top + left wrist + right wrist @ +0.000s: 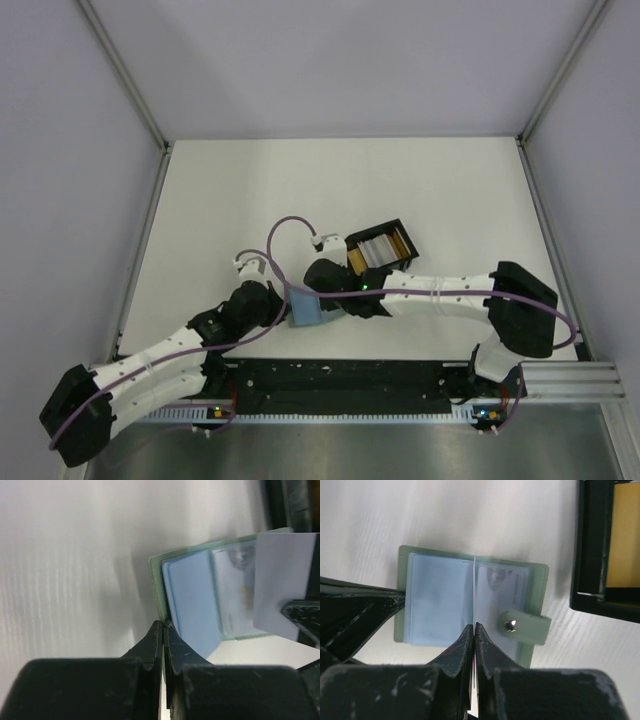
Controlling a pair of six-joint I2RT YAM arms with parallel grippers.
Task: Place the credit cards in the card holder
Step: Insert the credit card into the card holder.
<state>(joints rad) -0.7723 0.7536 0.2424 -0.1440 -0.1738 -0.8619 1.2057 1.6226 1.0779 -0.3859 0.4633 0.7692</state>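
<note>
Card holder [435, 600] lies open on bench [445, 515] beside black box [590, 545].
Right fingers [466, 635] pinch white credit card [282, 575] upright over its middle; left fingers [157, 632] closed, tips touching its green edge.

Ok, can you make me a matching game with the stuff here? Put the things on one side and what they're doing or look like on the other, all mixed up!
Things:
1. card holder
2. white credit card
3. black box
4. left gripper

Descriptions:
A. shut, tips at the edge of the green cover
B. pinched in the right gripper
C. lying open on the table, green outside, pale blue sleeves inside
D. has something yellow-orange inside

Pairs: 1-C, 2-B, 3-D, 4-A
</note>
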